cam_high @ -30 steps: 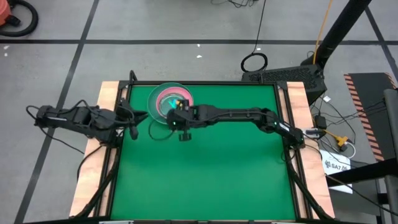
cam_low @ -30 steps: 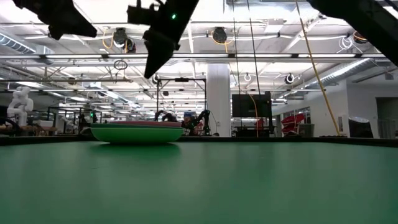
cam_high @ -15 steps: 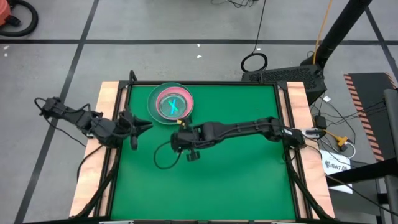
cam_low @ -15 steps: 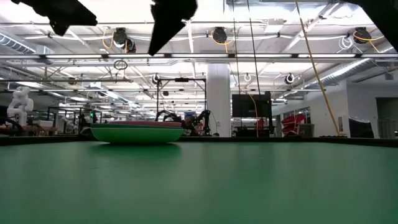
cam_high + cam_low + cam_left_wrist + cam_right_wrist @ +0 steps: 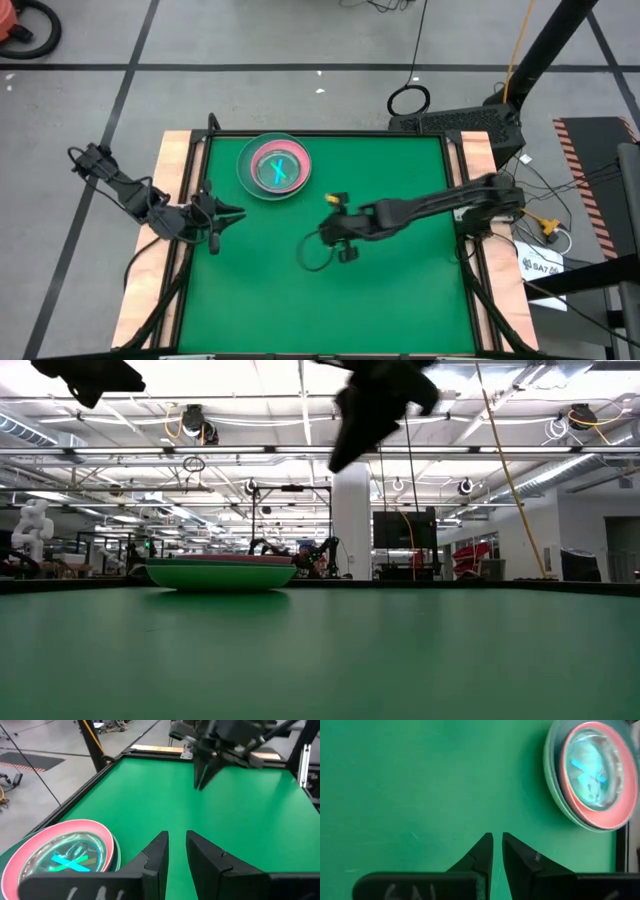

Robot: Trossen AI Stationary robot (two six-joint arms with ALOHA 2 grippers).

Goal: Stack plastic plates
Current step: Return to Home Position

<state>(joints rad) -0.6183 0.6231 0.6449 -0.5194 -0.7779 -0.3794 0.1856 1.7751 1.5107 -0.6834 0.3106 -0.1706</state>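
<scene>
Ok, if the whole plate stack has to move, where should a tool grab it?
Probably the light green bottom plate's upturned rim, from the open mat side. The stack sits by the table's far edge, and the rim overhangs in the low view.

Plates (image 5: 274,167) stacked far-left, prob. all nested

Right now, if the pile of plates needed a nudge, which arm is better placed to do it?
Probably the left. Its claw hovers near the table's left edge, close to the stack of plates; the right claw is out over mid-table, farther away. Both claws look nearly shut and empty.
</scene>
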